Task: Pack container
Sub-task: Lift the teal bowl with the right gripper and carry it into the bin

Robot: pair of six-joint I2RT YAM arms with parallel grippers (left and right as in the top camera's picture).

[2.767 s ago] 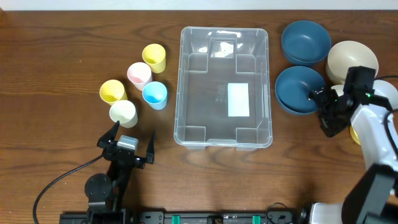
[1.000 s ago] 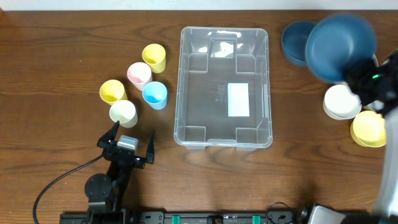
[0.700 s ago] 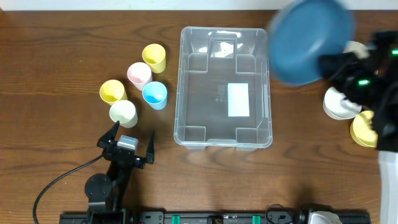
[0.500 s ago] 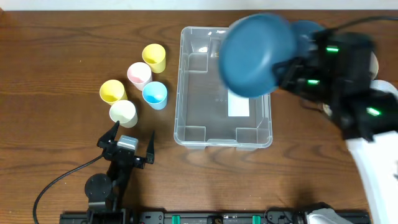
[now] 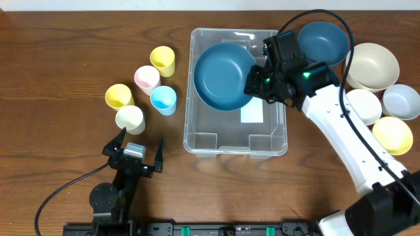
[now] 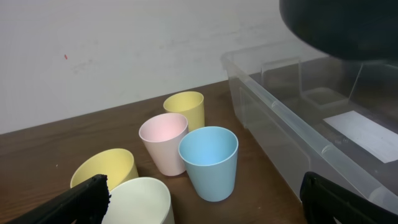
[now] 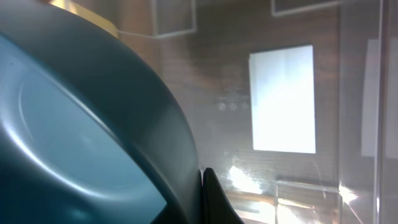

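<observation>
Over container [image 5: 197,134] on wooden table [image 5: 65,98], right hand [image 5: 253,84] tight on bowl [image 5: 220,75], left hand [image 5: 139,141] agape

Overhead looks straight down on the whole table [image 5: 65,39]. Left wrist sits low by the cups [image 6: 208,163], with the container [image 6: 280,137] wall at frame right. Right wrist looks close onto the container floor; all three views share the container.

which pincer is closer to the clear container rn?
Right. The right pincer is over the container, shut on the dark blue bowl. The left pincer is open, outside the container off its near-left corner, not touching it.
</observation>
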